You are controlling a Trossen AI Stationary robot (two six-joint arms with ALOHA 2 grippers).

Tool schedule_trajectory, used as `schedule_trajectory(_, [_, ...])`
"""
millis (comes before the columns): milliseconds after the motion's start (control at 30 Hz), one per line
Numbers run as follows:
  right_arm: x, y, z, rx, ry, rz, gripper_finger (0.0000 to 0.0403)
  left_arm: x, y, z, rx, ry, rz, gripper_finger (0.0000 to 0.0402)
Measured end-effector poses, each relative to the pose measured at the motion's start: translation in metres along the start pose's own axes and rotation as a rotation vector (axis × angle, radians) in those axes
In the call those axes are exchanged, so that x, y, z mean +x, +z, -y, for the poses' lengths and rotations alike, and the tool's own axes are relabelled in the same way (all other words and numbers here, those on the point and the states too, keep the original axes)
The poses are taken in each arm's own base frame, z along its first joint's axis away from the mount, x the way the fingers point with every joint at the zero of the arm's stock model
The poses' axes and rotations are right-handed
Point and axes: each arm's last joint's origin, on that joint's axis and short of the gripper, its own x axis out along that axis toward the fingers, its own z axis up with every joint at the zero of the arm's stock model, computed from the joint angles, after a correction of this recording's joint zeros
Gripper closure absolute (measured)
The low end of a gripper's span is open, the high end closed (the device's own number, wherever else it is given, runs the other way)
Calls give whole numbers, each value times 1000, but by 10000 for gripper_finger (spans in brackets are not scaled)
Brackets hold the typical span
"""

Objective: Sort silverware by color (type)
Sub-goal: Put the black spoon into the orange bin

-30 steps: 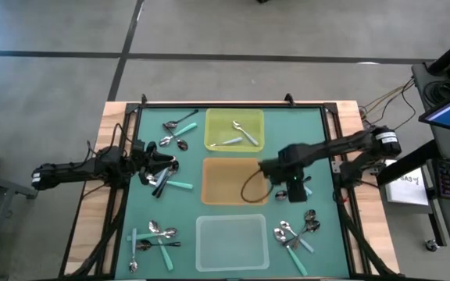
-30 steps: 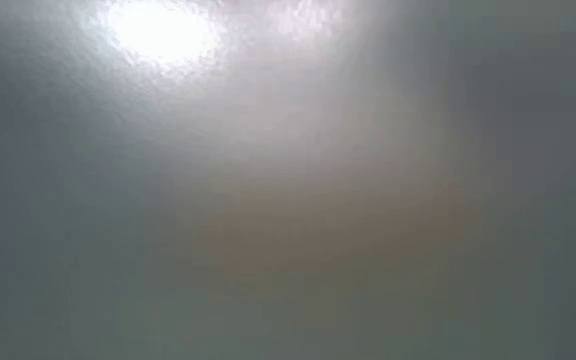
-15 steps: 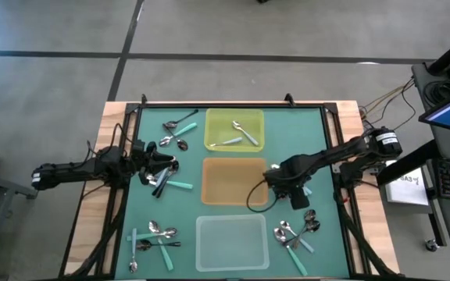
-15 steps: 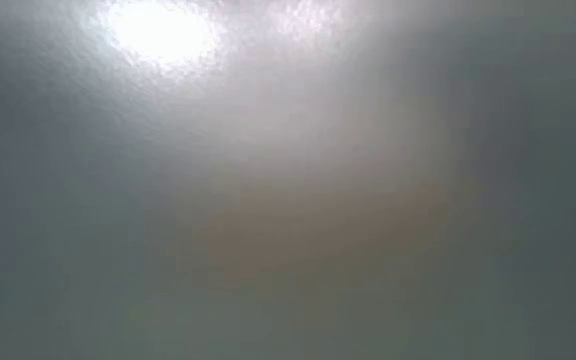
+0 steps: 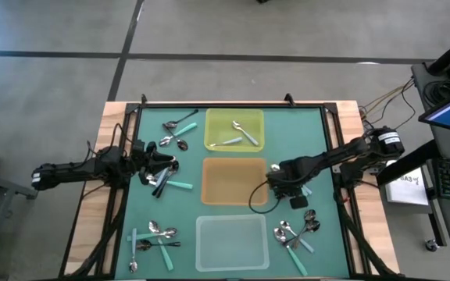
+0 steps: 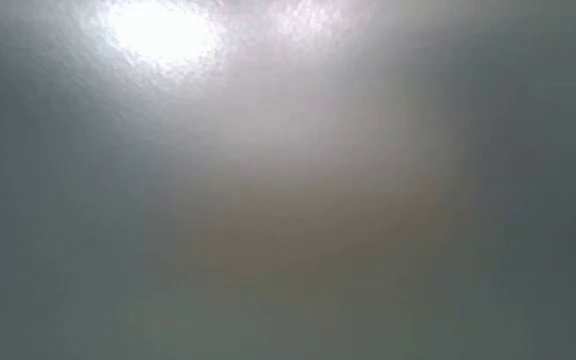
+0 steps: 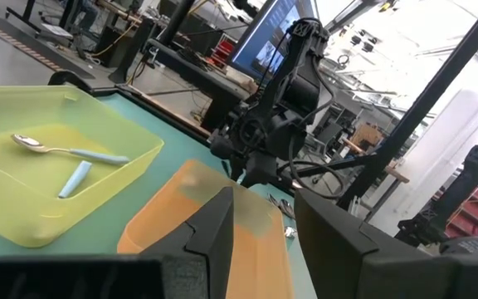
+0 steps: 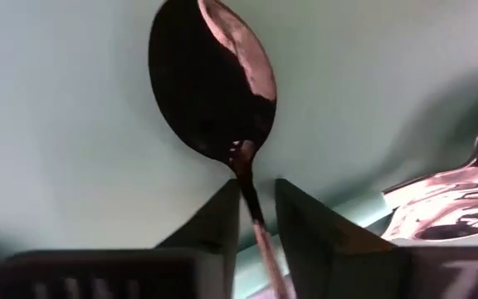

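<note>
A dark spoon (image 8: 210, 91) lies on the green mat (image 5: 319, 140), right of the orange tray (image 5: 231, 181). My right gripper (image 5: 291, 191) points down over it, its fingers closed in on the handle (image 8: 257, 195). A shiny silver spoon (image 8: 446, 208) lies beside it. Two light spoons (image 5: 239, 133) lie in the yellow tray (image 5: 213, 117). More silverware lies in heaps at the far left (image 5: 176, 129), near left (image 5: 153, 236) and near right (image 5: 295, 232). My left gripper (image 7: 264, 224) waits open and level at the left (image 5: 162, 168), over another heap. The low view shows only a grey blur. My right gripper pinches the dark spoon's thin handle (image 8: 246, 178) between its two fingers, just behind the bowl. The fingers come from above, pointing down, and stand across the handle. The bowl lies on the mat.
A clear tray (image 5: 201, 261) stands near the front edge, in line with the orange and yellow trays down the mat's middle. A black frame (image 5: 233, 104) borders the mat. The right arm's loose cable (image 5: 250, 191) hangs over the orange tray's right edge.
My right gripper has gone down to the mat just right of the orange tray, shifting a little toward the near edge. The spoons and trays have kept their places.
</note>
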Motion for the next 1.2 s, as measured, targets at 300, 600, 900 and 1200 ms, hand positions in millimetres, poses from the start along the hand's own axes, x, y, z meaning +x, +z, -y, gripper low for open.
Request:
schedule_trajectory(300, [-33, 13, -1, 70, -1, 33, 391, 0, 0, 0, 0, 0, 1, 290])
schedule_trajectory(600, [-124, 50, -1, 194, -257, 389, 393, 0, 0, 0, 0, 1, 0, 290])
schedule_trajectory(900, [-154, 114, 0, 190, -268, 968, 393, 0, 0, 0, 0, 0, 0, 290])
schedule_trajectory(1200, [-97, 151, 6, 163, -301, 798, 358, 0, 0, 0, 0, 3, -4, 290])
